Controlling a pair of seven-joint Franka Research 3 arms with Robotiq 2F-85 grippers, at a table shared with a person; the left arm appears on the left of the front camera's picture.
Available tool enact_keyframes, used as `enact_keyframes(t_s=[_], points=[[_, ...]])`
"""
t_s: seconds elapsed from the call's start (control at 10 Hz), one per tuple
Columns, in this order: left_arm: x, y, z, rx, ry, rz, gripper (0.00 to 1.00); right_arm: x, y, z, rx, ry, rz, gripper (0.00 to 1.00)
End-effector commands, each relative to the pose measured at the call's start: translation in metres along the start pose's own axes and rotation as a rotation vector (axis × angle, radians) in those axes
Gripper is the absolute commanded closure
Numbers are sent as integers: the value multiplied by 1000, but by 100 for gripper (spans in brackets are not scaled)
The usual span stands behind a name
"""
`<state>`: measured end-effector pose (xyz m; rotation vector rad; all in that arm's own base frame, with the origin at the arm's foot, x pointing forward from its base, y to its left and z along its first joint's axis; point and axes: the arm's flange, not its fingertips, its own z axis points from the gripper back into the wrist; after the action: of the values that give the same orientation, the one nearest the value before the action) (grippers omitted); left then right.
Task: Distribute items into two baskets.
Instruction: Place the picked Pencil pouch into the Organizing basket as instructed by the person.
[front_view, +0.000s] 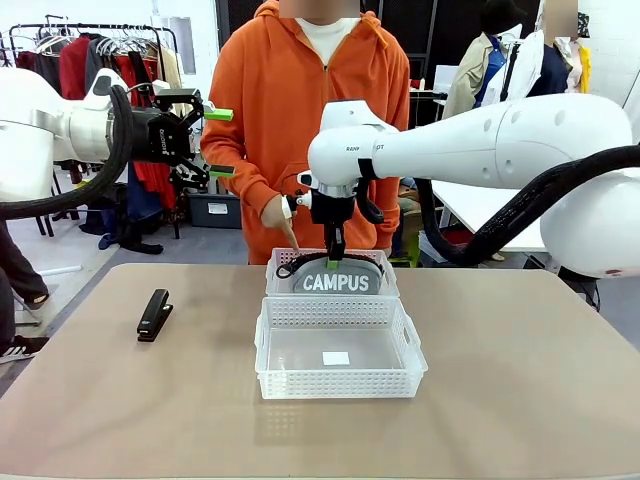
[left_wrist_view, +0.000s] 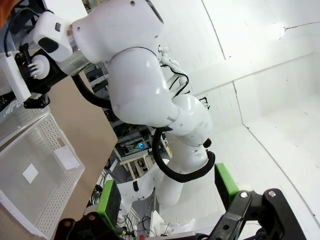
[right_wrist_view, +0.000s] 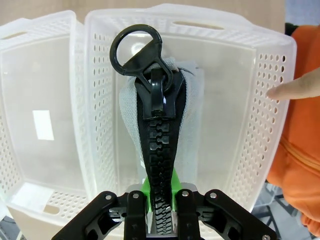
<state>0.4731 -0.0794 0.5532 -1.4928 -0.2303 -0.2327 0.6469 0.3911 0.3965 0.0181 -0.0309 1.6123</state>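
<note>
The grey pouch (front_view: 336, 282) with white "CAMPUS" lettering stands inside the far basket (front_view: 280, 262). My right gripper (front_view: 335, 252) is shut on its black zip strap from above. In the right wrist view the zip runs up between my shut right gripper (right_wrist_view: 161, 192), with the grey pouch (right_wrist_view: 131, 100) below it inside the far basket (right_wrist_view: 260, 75). The near basket (front_view: 340, 385) holds just a small white label (front_view: 336, 358). The black stapler (front_view: 154, 315) lies on the table at the left. My left gripper (front_view: 216, 141) is open, raised high at the left, holding nothing.
A person in an orange hoodie stands at the far side, one finger (front_view: 288, 236) pointing down at the far basket's rim; that finger (right_wrist_view: 295, 87) is also in the right wrist view. In the left wrist view the near basket (left_wrist_view: 35, 185) lies to the left of the open left gripper (left_wrist_view: 167, 192).
</note>
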Motion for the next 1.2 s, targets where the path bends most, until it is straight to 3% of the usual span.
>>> enact_keyframes(t_s=[0.0, 0.8, 1.1], points=[[-1, -3, 1, -2, 5, -6, 0, 4, -13, 1, -44, 36, -12, 100], [-1, -3, 1, -2, 5, -6, 0, 5, -17, -19, -24, 64, -42, 97], [-1, -3, 1, -2, 5, -6, 0, 4, -17, -17, -10, 60, -51, 41]])
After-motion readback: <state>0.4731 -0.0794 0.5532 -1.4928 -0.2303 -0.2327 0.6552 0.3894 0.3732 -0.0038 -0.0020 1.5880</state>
